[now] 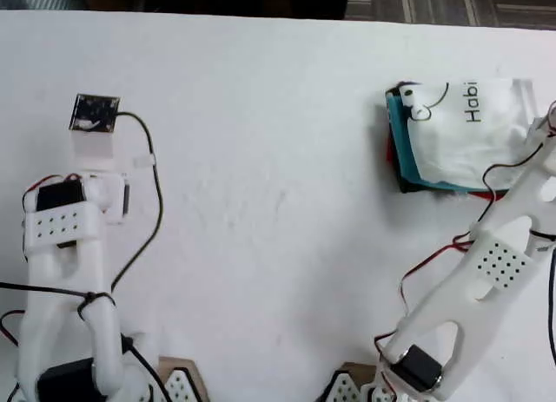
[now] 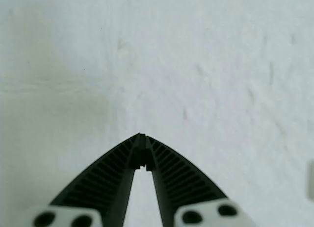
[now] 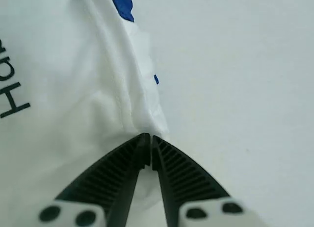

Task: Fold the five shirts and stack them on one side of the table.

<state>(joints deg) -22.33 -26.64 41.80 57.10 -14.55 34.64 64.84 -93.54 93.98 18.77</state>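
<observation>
At the left, the left arm (image 1: 61,246) is parked near the table's edge, and the left gripper (image 2: 142,138) is seen with its jaws pressed together on nothing, over bare white table (image 1: 278,159). No shirt is found near it; the middle of the table lies between it and the work. Toward the right, a single stack (image 1: 400,172) of folded shirts is set near the far right side, its longer side running across the table. One white shirt (image 1: 469,141) is laid on top. At the stack's left edge a teal layer, a red sliver and a dark layer are counted beneath it, so four colours can be made out and a fifth cannot be confirmed. Furthest right, the right arm (image 1: 486,263) is stretched to the stack's right edge. The right gripper (image 3: 148,138) has its jaws closed, and the white shirt's hem is puckered right at their tips, so it appears to be pinched there. The stack is judged to lie directly at these jaws, so any final tidying falls to the right arm, which is by far the nearer.
</observation>
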